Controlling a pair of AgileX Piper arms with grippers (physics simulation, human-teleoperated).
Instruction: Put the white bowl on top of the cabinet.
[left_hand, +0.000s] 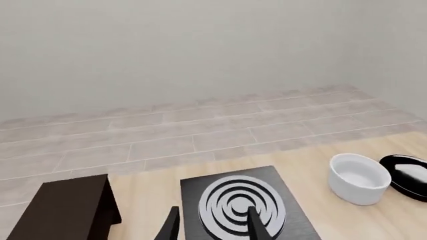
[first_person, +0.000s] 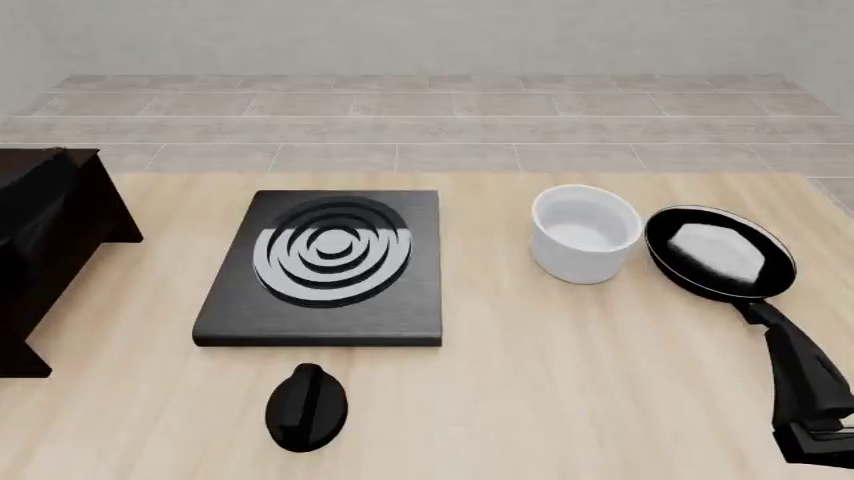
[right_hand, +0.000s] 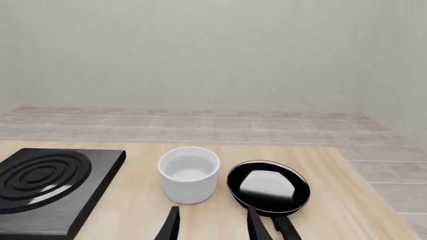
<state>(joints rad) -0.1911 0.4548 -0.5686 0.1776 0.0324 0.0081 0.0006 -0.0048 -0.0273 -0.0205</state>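
The white bowl (first_person: 585, 235) stands upright and empty on the wooden table, right of centre, between the stove plate and the frying pan. It also shows in both wrist views: bowl (left_hand: 359, 178), bowl (right_hand: 189, 174). The dark cabinet (first_person: 47, 240) sits at the table's far left, cabinet (left_hand: 67, 210) with its flat top bare. My left gripper (left_hand: 212, 229) is open, hovering by the cabinet, left gripper (first_person: 307, 405). My right gripper (right_hand: 212, 227) is open and holds nothing, a short way short of the bowl and the pan.
A flat black stove plate (first_person: 327, 265) with white rings lies in the middle. A black frying pan (first_person: 721, 253) with a white glare sits just right of the bowl, its handle pointing back toward the right arm (first_person: 807, 390). Tiled floor lies beyond the table's far edge.
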